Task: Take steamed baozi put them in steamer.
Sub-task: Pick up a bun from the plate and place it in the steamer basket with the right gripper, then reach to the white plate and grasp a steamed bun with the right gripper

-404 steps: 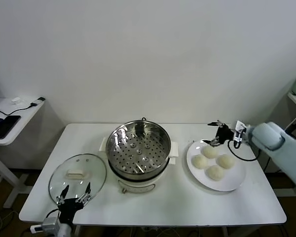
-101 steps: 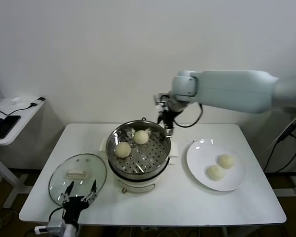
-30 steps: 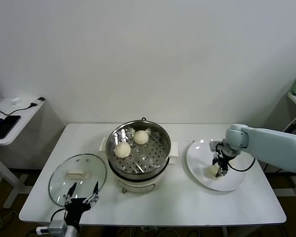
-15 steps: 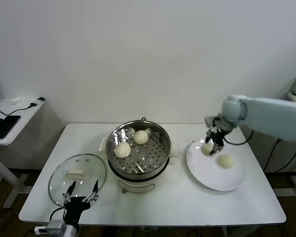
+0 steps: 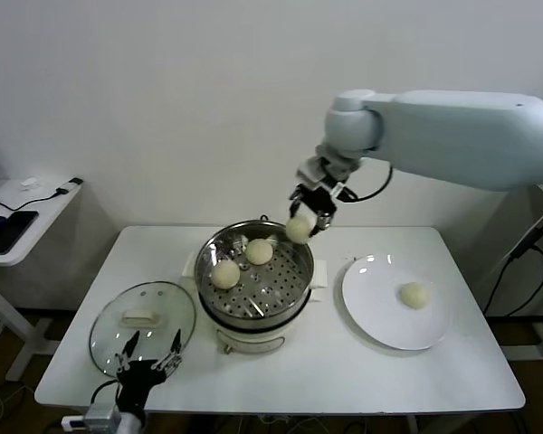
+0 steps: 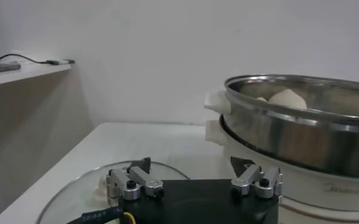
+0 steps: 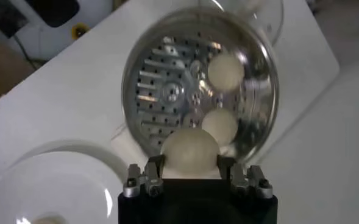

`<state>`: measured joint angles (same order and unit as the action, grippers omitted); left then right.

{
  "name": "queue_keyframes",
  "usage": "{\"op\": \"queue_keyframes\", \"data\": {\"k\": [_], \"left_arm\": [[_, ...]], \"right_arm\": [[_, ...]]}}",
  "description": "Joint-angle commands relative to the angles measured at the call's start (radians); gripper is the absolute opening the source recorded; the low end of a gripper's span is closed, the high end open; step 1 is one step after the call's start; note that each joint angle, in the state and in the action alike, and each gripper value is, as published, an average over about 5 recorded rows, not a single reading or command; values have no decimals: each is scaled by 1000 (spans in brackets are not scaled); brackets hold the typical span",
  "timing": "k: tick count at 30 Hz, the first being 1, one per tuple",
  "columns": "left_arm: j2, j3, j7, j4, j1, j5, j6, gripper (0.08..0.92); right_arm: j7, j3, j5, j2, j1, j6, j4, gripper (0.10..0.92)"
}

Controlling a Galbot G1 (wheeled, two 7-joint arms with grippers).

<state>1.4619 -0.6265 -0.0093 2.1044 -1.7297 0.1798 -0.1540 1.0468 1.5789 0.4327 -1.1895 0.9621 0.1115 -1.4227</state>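
Note:
The steel steamer [image 5: 253,318] stands mid-table with two steamed baozi [image 5: 224,274] [image 5: 259,251] on its perforated tray [image 7: 161,91]. A third baozi [image 5: 299,229] hangs in the air over the steamer's back right rim, and my right gripper [image 5: 301,223] is shut on it. In the right wrist view this baozi [image 7: 189,151] fills the gap between the fingers, with the pot's two baozi [image 7: 226,70] [image 7: 220,125] below. One baozi [image 5: 415,295] remains on the white plate [image 5: 380,312]. My left gripper [image 5: 147,360] is parked open at the table's front left, over the lid.
The glass lid [image 5: 143,325] with a white handle lies flat to the left of the steamer. From the left wrist view the steamer wall [image 6: 301,137] rises close beside the lid [image 6: 75,195]. A side desk [image 5: 18,217] stands far left.
My right gripper has lifted a baozi off the plate and carried it up and to the left, over the steamer's rim. One baozi is left on the plate. The left arm stayed put.

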Motion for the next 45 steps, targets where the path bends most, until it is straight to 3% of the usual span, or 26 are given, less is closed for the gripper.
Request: {"op": "queue_keyframes", "data": {"k": [1, 8, 30, 39, 45], "left_arm": [[-1, -6, -2, -4, -6, 2, 5, 823], [-1, -7, -2, -8, -8, 1, 7, 823], [-7, -5, -4, -18, 1, 2, 10, 823], [-7, -5, -4, -12, -4, 1, 11, 823], [-4, -3, -3, -2, -8, -1, 10, 823]], "right_arm": [[-2, -54, -183, -176, -111, 254, -58, 602], [-9, -25, -285, -196, -205, 339, 1, 602], [-110, -43, -411, -247, -329, 331, 117, 620], [-15, -47, -193, -175, -196, 343, 90, 811], [77, 37, 88, -33, -3, 236, 113, 822]]}}
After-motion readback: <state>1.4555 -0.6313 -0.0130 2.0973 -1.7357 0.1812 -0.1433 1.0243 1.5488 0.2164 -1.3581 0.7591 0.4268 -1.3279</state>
